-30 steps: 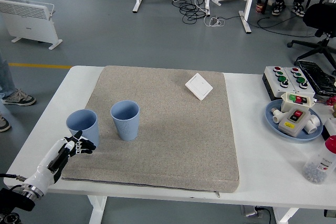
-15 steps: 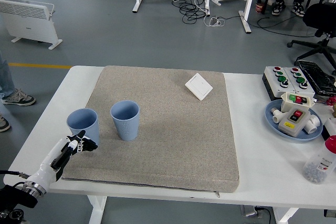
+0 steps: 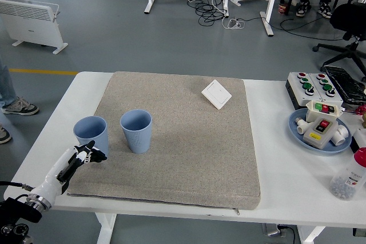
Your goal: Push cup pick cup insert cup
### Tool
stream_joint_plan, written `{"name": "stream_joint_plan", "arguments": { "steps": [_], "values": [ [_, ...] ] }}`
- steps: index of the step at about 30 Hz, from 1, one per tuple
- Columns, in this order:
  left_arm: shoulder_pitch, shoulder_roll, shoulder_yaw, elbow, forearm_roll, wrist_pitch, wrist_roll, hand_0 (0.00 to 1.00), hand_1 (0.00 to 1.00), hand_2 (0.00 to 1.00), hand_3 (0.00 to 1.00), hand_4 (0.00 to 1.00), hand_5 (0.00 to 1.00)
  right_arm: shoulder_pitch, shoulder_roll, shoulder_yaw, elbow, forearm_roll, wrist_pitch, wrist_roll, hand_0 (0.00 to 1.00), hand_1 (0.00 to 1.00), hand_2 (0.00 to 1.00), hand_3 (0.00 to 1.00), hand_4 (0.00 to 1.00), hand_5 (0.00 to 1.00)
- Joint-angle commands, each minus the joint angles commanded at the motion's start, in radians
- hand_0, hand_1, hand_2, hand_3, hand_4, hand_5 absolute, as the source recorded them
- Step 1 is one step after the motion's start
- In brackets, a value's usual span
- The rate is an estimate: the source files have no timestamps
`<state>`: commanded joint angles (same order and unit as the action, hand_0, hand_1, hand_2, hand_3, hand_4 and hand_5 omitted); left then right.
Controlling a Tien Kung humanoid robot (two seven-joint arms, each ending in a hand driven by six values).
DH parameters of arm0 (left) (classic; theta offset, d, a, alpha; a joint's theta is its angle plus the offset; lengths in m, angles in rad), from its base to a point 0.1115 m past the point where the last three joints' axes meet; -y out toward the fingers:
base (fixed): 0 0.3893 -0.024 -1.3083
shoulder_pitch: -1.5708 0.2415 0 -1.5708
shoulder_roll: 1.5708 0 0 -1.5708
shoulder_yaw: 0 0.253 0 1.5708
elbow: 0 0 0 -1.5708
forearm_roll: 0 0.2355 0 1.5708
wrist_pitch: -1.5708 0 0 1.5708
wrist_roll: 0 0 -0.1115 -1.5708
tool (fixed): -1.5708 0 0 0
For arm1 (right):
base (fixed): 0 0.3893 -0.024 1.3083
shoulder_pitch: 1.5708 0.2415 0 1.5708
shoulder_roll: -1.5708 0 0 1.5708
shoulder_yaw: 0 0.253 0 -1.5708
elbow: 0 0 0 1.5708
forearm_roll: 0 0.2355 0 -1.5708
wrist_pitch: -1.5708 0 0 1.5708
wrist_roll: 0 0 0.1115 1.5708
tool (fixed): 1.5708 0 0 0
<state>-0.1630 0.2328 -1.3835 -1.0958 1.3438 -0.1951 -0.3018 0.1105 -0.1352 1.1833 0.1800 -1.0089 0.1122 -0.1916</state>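
The table (image 3: 274,184) is white, and most of it lies under a mat (image 3: 189,141) of speckled grey-beige. Near the mat's left edge stand two cups, the left cup (image 3: 91,135) and the right cup (image 3: 136,131), both pale blue with fine ribbing down the sides. The left hand (image 3: 83,156) by the mat's near left corner is white over black. A plain white switch plate (image 3: 217,94) lies toward the mat's far right corner. Along the table's right edge, a white button box (image 3: 309,87) carries green and red buttons, a light blue plate (image 3: 320,132) holds white and yellowish parts with red and green buttons, and a clear bottle (image 3: 349,175) has a red cap.
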Motion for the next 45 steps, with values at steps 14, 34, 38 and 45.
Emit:
{"name": "stream_joint_plan", "arguments": {
  "steps": [14,34,38,45],
  "values": [
    [-0.064,0.012,0.025,0.06,0.008,0.0,-0.005,0.646,0.607,0.516,0.466,0.639,0.998,-0.003,-0.001,-0.009,0.0,0.004,0.001,0.001,0.785,0.701,0.72,0.586,0.155,0.503],
    [-0.177,0.003,0.053,0.166,0.034,-0.003,-0.016,0.649,0.606,0.515,0.466,0.638,0.998,0.005,0.001,-0.023,0.0,0.012,0.002,-0.001,0.785,0.701,0.719,0.585,0.153,0.506],
    [-0.2,-0.001,0.052,0.186,0.027,0.0,-0.024,0.645,0.604,0.514,0.466,0.638,0.998,0.007,0.001,-0.027,0.0,0.01,0.003,-0.001,0.785,0.7,0.719,0.585,0.154,0.506],
    [-0.241,-0.006,0.067,0.233,0.03,0.001,-0.034,0.64,0.602,0.512,0.464,0.637,0.998,0.009,0.001,-0.031,0.0,0.014,0.003,-0.001,0.785,0.7,0.719,0.585,0.154,0.507]
  ]
}}
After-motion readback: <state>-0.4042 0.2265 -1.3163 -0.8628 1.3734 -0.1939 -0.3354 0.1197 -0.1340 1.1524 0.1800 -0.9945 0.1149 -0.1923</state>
